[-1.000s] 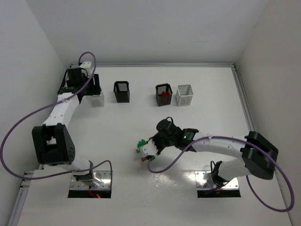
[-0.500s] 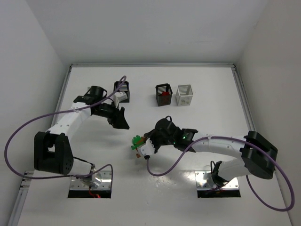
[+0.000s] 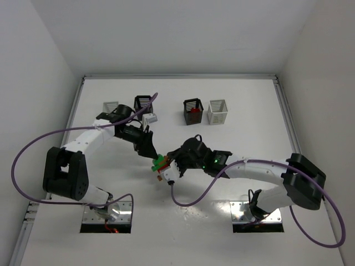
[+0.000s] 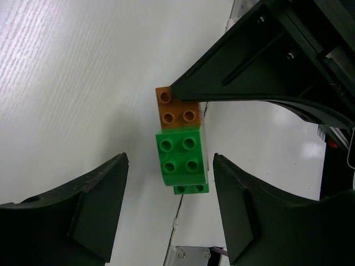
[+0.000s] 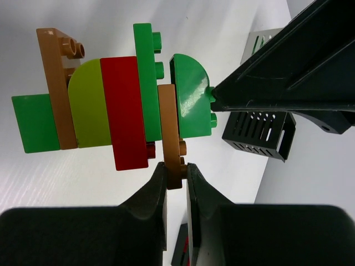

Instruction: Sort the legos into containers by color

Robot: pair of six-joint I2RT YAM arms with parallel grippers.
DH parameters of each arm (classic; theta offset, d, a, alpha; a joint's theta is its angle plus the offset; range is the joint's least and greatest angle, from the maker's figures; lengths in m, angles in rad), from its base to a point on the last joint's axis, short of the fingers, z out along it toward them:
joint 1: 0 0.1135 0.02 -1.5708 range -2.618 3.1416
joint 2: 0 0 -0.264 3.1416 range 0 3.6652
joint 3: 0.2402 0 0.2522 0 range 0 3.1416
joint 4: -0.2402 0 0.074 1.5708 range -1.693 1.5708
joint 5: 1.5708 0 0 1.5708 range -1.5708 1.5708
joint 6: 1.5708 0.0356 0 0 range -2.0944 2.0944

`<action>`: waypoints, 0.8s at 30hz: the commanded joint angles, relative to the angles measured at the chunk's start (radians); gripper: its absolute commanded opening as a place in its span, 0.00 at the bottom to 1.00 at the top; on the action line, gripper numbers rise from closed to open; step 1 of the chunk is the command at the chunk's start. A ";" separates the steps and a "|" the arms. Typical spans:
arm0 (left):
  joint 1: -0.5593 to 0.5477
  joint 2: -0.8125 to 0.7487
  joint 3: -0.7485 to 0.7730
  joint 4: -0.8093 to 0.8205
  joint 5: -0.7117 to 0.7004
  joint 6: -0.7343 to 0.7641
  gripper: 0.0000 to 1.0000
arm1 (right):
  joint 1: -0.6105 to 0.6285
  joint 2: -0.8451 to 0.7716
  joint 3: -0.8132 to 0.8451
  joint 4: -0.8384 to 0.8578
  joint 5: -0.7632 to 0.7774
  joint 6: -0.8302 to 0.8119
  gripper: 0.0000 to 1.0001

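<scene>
A stack of joined legos hangs above the table, held by my right gripper. The right gripper is shut on an orange-brown plate in that stack. Red, yellow-green and green bricks are joined to it. My left gripper is open, its fingertips on either side of the end green brick. An orange brick sits just beyond it. Four containers stand at the back: white, black, black with red inside, white.
The left arm's purple cable loops out over the left side of the table. The right arm's cable curves under its forearm. A black container shows behind the stack in the right wrist view. Walls close in the table's sides.
My left arm has swung from the far-left white container down to the lego stack. The right gripper has carried the stack a little to the left.
</scene>
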 commanded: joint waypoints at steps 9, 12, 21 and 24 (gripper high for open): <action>-0.071 0.010 0.026 -0.004 0.044 0.017 0.68 | 0.006 0.016 0.044 0.080 0.015 -0.010 0.00; -0.071 0.019 0.026 -0.004 0.044 0.017 0.62 | 0.006 0.016 0.035 0.089 0.015 -0.010 0.00; -0.007 0.068 0.077 -0.030 0.072 0.008 0.24 | 0.006 -0.014 0.003 0.069 -0.020 -0.019 0.00; 0.061 0.122 0.152 -0.099 0.096 0.069 0.21 | 0.015 -0.034 -0.025 0.057 -0.029 -0.039 0.00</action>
